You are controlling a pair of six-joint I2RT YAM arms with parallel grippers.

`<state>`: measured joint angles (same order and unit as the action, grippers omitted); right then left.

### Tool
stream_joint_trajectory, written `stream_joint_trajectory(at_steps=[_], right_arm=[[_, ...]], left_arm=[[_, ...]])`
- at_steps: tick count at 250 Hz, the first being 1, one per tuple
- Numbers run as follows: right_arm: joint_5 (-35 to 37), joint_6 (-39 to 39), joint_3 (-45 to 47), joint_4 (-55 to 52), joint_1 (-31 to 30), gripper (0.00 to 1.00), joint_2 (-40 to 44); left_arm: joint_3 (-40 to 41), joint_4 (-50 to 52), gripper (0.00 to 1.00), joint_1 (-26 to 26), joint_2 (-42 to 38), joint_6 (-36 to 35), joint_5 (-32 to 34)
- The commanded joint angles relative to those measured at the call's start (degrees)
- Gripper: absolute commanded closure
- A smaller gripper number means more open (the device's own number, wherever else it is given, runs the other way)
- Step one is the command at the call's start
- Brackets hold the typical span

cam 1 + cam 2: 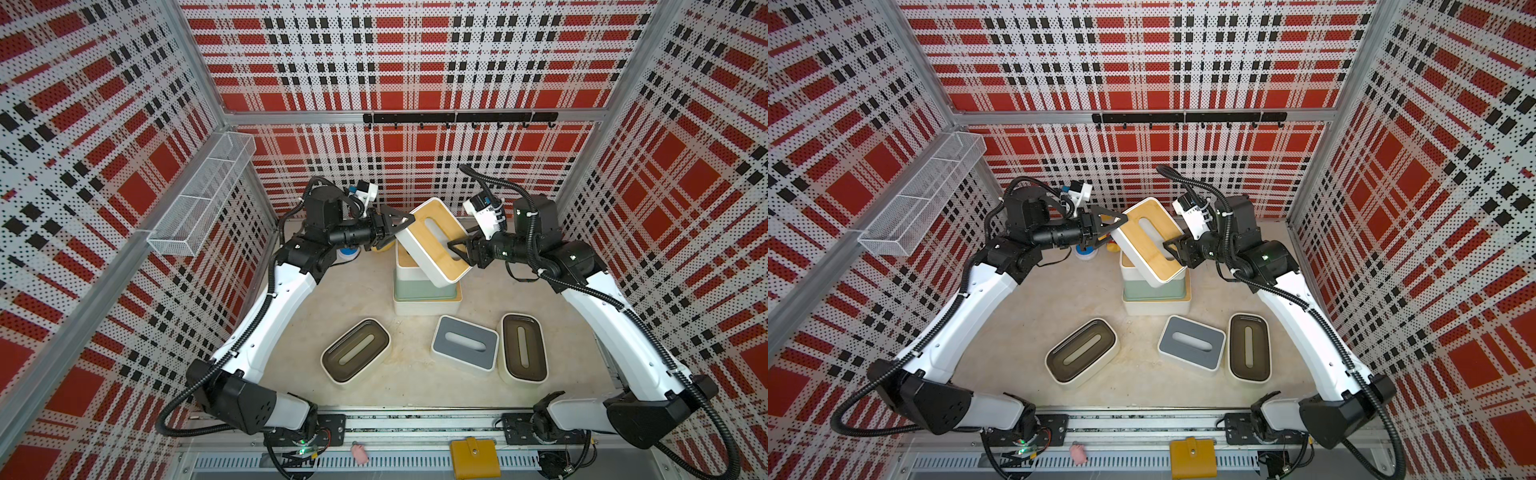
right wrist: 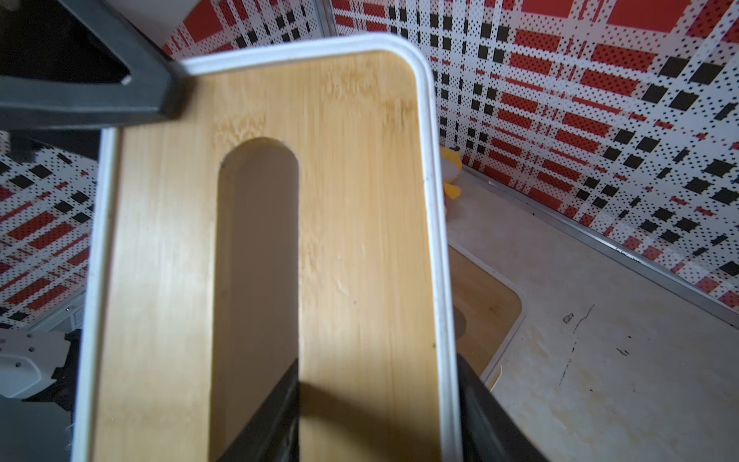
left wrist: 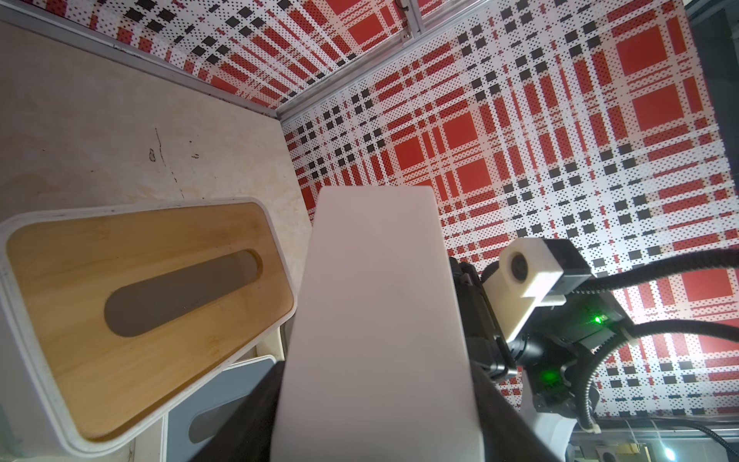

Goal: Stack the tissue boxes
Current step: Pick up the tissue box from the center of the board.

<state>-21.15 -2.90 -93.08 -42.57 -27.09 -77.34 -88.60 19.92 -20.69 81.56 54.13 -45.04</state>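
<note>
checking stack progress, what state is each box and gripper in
stack: three boxes, upright
tilted bamboo-lid box: held aloft over the stack
grey-lid box: flat on table, unstacked
dark-lid boxes: both flat on table
left gripper: shut on tilted box's end
right gripper: one jaw in box's slot, grip unclear

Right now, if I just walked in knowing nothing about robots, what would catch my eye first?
A white box with a wooden lid, held tilted between the left claw and the right claw over a stack of three boxes at the back. In front lie three loose ones: a grey-lidded box between two dark-lidded boxes.
</note>
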Motion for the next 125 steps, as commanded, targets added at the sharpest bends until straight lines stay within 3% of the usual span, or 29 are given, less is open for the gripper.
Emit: stream_joint_trajectory(at_steps=[1,75,125], right_arm=[[-2.6,0.3,-2.7,4.1,-0.5,0.39,-0.6],[-1.4,1.8,-8.2,2.7,-0.4,0.25,-2.5],[2.8,4.3,-9.8,4.8,-0.3,0.01,-1.0]], left_arm=[[1.0,-6.4,0.67,0.6,-1.8,3.9,-0.5],[0.0,-8.2,0.70,1.1,-1.5,6.3,1.9],[0.1,-8.5,0.71,1.6,-1.6,7.4,3.6]])
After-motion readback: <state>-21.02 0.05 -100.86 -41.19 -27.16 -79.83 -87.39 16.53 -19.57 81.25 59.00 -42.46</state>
